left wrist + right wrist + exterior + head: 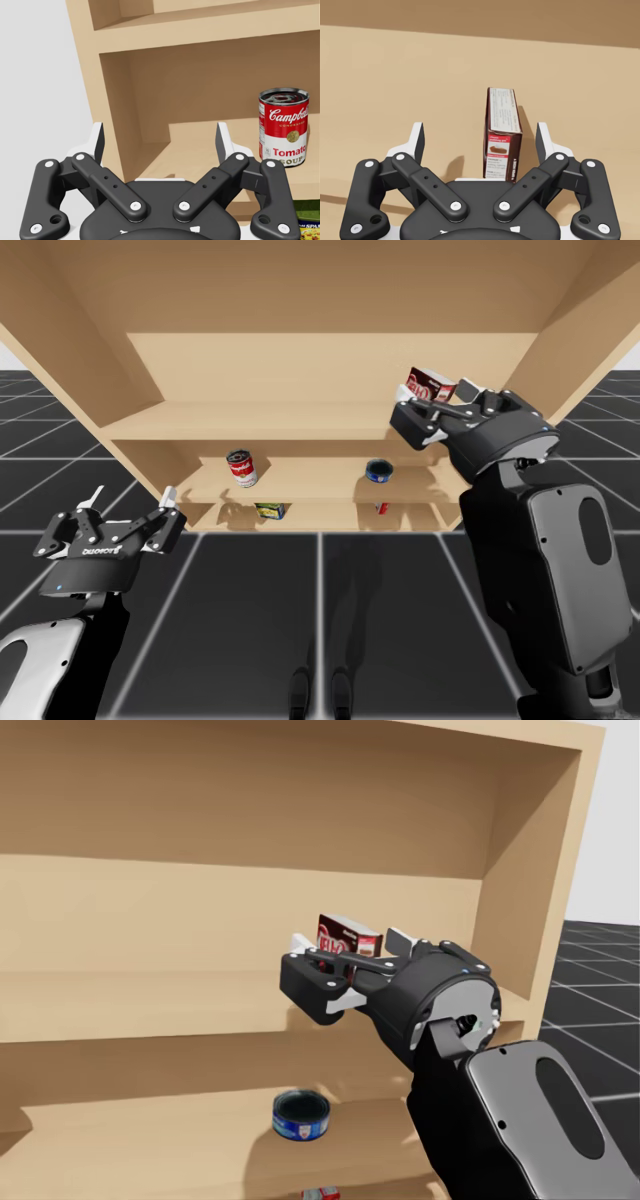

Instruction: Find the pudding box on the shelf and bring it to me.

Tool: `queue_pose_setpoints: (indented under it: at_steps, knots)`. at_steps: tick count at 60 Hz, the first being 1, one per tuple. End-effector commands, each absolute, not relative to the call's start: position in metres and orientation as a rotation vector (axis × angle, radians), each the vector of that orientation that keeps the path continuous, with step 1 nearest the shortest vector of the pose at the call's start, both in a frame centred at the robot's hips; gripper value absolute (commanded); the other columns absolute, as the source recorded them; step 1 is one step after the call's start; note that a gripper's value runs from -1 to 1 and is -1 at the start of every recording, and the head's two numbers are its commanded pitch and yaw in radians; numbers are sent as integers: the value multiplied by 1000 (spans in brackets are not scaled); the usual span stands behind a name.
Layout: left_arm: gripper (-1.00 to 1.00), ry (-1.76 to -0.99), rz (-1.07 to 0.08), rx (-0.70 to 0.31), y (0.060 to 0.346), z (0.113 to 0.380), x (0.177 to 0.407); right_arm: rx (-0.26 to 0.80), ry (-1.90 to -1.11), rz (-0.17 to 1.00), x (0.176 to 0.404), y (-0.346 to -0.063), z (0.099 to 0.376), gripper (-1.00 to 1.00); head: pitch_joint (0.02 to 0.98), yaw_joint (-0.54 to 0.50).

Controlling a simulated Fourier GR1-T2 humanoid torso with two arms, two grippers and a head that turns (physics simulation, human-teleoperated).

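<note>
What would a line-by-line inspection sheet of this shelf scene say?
Surface: wooden shelf, several boards, open front.
Job's things: pudding box upright on the upper board, near the right wall.
Clutter: red-and-white can and low blue can on the middle board; yellowish can and small red item below, too hidden to name.
Jaws: right jaws open, one on each side of the pudding box, gaps on both sides; left jaws open, holding nothing, low before the shelf's left end.
Cables: nothing seen.
Surroundings: dark grid floor.
</note>
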State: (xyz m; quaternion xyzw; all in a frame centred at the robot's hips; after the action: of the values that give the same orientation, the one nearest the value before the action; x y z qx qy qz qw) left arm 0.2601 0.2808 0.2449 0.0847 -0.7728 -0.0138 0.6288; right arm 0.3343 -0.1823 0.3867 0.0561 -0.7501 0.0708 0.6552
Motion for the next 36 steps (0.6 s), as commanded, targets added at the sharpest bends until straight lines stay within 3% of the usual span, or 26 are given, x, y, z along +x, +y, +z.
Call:
queue_pose_setpoints:
  at_steps: [1,9,11,12,13,14,15,26,36]
  knots:
    - [-1000,-1772,-30,193,281,245,260,96,-1587,148,356,-182,375,-1000,284,-274]
    - [-1000,-1773,-30,194,282,245,260,101,-1588,166,364,-183,370,-1000,285,-272]
    - [-1000,-1773,-30,194,282,245,260,76,-1601,154,365,-183,368,-713,285,-271]
    - [-1000,-1773,-30,194,282,245,260,54,-1610,146,366,-184,367,-213,286,-271]
    - [-1000,-1773,-30,194,282,245,260,44,-1618,142,366,-184,367,32,286,-271]
    - [-1000,-1773,-30,194,282,245,260,41,-1620,141,366,-184,366,682,286,-270]
    - [-1000,-1773,-31,194,282,245,260,41,-1617,142,367,-185,366,971,286,-270]
    - [-1000,-1773,-32,191,282,245,260,16,-1627,132,366,-191,365,1000,290,-269]
    - [-1000,-1773,-33,191,282,245,260,-10,-1684,123,350,-198,376,1000,290,-268]
